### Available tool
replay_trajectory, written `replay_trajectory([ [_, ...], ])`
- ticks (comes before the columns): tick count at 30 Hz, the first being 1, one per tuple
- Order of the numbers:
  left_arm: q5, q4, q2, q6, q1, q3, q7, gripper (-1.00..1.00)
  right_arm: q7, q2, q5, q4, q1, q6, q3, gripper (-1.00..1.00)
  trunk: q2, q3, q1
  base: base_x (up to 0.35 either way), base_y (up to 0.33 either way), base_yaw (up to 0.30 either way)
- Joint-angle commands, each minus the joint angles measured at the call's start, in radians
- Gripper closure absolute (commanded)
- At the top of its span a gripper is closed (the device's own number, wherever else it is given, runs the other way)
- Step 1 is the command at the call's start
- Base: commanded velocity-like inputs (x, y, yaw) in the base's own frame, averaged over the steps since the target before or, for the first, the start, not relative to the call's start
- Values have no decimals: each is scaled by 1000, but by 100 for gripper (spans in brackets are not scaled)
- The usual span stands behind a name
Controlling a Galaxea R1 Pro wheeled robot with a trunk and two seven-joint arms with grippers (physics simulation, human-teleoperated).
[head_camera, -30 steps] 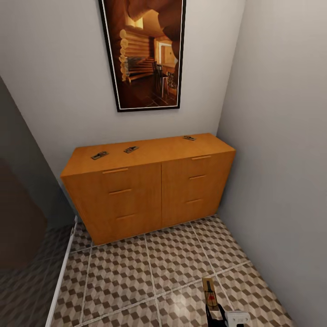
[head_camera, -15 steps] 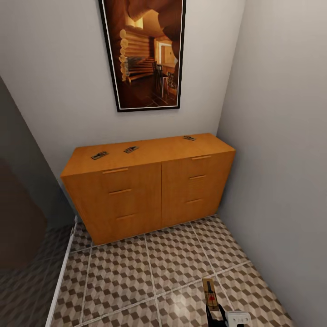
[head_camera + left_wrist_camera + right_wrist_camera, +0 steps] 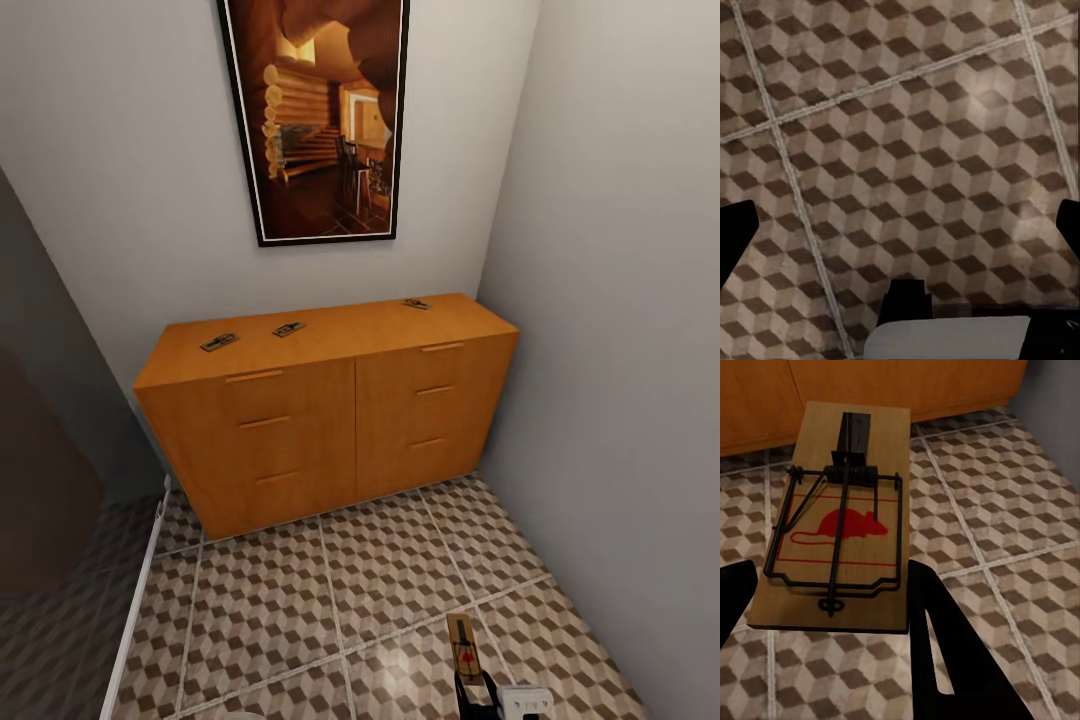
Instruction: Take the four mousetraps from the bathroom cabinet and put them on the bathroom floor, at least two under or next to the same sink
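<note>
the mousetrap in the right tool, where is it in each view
Head view: the held mousetrap stands at the bottom edge, right of centre, above the right tool.
Right wrist view: it spans the centre-left, red mouse mark facing the camera.
Left wrist view: bare bathroom floor, not the trap.
Shared landmark: the cube-pattern floor tiles; the orange cabinet links the head and right wrist views.
</note>
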Motion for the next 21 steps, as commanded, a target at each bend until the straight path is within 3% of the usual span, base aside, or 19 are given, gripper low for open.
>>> replay_trajectory([
  [1,-1,-41,1,35,0,-7,9,-100,3,0,-8,1,-1,-1,7,100,0,-1,0,0,0,0],
  [4,0,-159,2,136,-1,-6,10,-100,1,0,-8,1,-1,18,7,100,0,-1,0,0,0,0],
  [6,0,-323,2,280,-1,-6,9,-100,1,-1,-8,1,-1,35,7,100,0,-1,0,0,0,0],
  [7,0,-358,2,310,-2,-6,9,-100,1,-1,-7,1,-1,37,7,100,0,-1,0,0,0,0],
  [10,1,-592,2,501,-6,-6,7,-100,0,-1,-7,1,-1,43,7,100,0,-1,0,0,0,0],
  [14,3,-789,0,654,-16,-6,6,-100,0,-1,-7,1,-1,45,7,100,0,-1,0,0,0,0],
  [17,2,-873,-3,732,-45,-6,7,-100,1,-1,-7,1,-1,45,7,100,0,-1,0,0,0,0],
  [21,5,-925,-4,852,-165,-6,7,-100,0,-1,-7,1,-1,46,7,100,0,-1,0,0,0,0],
])
